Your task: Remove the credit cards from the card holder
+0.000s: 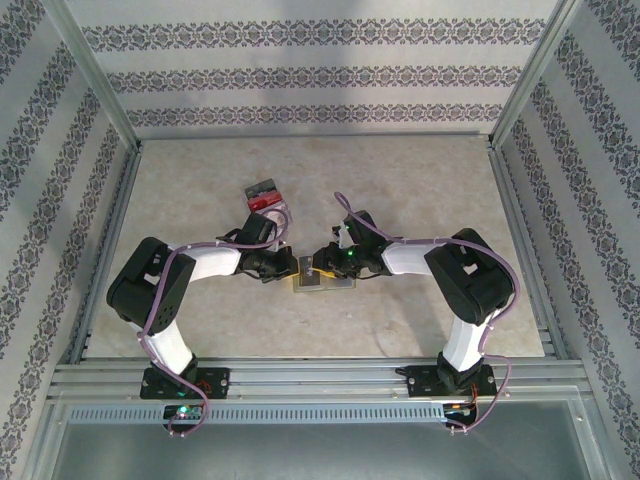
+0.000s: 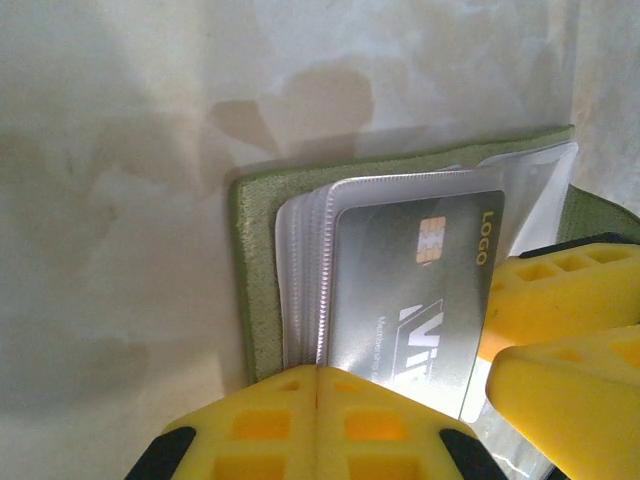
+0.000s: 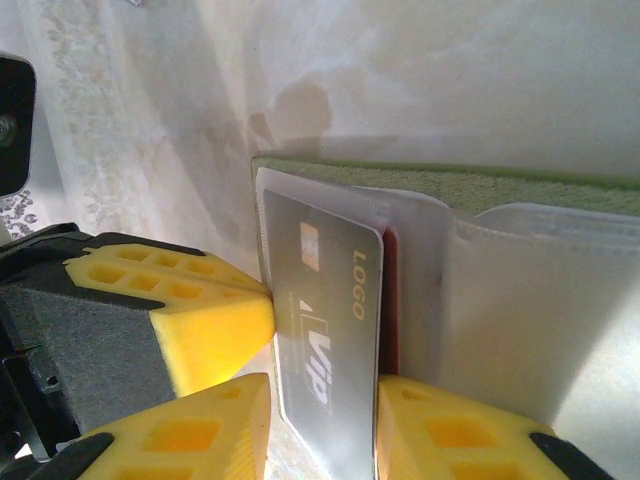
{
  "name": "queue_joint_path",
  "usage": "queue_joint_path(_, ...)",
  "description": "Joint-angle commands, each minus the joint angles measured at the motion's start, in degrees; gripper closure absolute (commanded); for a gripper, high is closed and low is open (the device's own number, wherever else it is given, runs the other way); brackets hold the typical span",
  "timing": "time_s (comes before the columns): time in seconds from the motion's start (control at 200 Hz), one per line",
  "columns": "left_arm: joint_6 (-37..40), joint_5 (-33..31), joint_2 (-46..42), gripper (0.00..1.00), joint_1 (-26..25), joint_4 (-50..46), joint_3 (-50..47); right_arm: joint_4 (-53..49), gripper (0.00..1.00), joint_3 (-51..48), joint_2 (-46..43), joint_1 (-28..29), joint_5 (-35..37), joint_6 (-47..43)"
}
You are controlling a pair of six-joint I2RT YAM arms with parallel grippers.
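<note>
Your right pincer [image 3: 322, 392] is part open around the grey card [image 3: 325, 300], partly out of the green card holder [image 3: 450, 180] on the worktop [image 2: 120, 150] (left pincer [image 2: 316, 385], shut, pins it down). Next, you should pinch the card and pull it straight out.

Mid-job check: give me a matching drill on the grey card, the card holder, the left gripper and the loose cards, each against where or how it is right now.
Things:
1. grey card
2. card holder
3. left gripper
4. loose cards

Places and states:
A. jaws shut
B. lying on the table, beyond the card holder
C. olive green, lying open
D. between the jaws of the right gripper

Pairs: 1-D; 2-C; 3-A; 4-B.
</note>
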Motion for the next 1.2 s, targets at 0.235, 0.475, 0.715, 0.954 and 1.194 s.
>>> queue_joint_path(0.235,1.0,-2.5,1.7,0.95,-0.9,-2.4,-0.6,6.9,0.67,-1.2,1.8,2.0,-2.8,0.9)
queue_joint_path(0.475,1.3,-3.2,1.9,0.95,-0.9,-3.0,-0.6,8.7,0.71,-2.9,-1.1,0.4,-4.5,1.6)
queue_joint_path(0.715,1.6,-3.7,1.8,0.95,-0.9,-3.7,-0.6,10.1,0.71,-5.0,-3.1,-0.7,-5.5,2.1)
queue_joint_path(0.954,1.8,-3.9,1.8,0.95,-0.9,-4.0,-0.5,10.2,0.72,-6.4,-3.9,-1.3,-5.5,2.1)
queue_joint_path(1.194,1.9,-4.2,1.8,0.95,-0.9,-4.6,-0.2,10.2,0.73,-7.4,-3.9,-1.6,-5.3,1.9)
